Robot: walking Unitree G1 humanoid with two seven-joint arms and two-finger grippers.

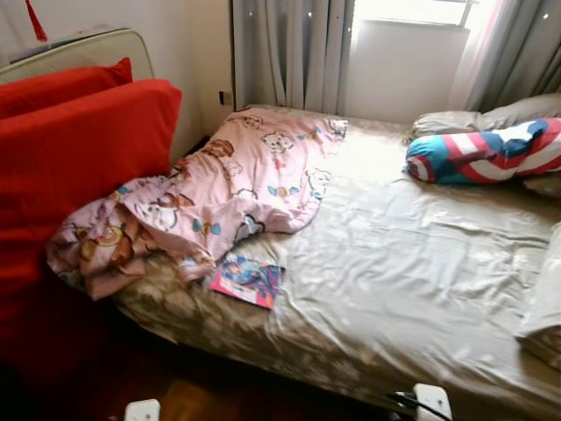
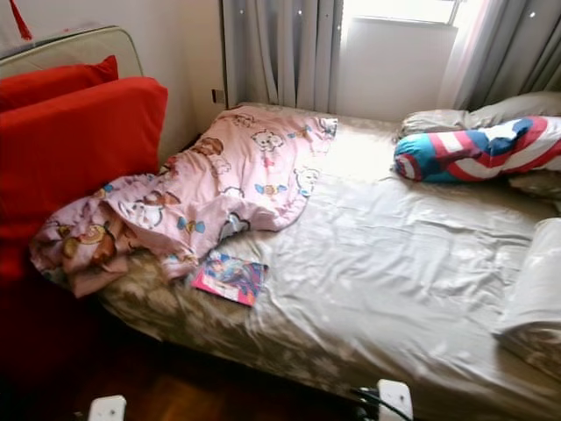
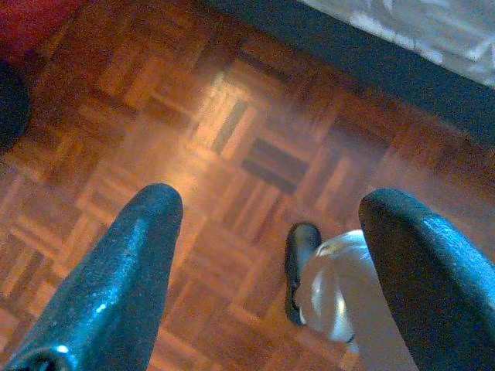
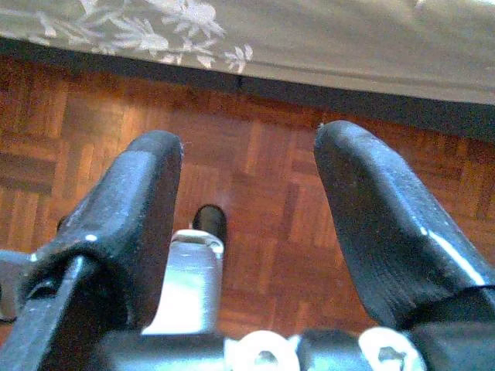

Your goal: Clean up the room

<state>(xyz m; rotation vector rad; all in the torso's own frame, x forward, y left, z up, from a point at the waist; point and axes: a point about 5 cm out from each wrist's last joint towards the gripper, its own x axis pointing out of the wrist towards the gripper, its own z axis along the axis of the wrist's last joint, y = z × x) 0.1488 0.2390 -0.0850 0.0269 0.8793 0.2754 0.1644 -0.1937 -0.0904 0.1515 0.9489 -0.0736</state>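
Crumpled pink cartoon-print blanket (image 1: 219,189) lies heaped across the beige-sheeted bed's (image 1: 412,272) near left corner: judged soft, light, best gathered at a raised fold. Left gripper (image 3: 267,255) and right gripper (image 4: 247,224) hang over the parquet floor (image 3: 155,116), fingers spread wide, empty.

Bed and bedding run past your frame edges

You see the red cushions (image 1: 79,149) cut off at the left edge, the pale pillow (image 1: 543,298) at the right; beside the pink blanket (image 1: 219,184) lies the booklet (image 1: 247,279), its cover print too blurred to read.
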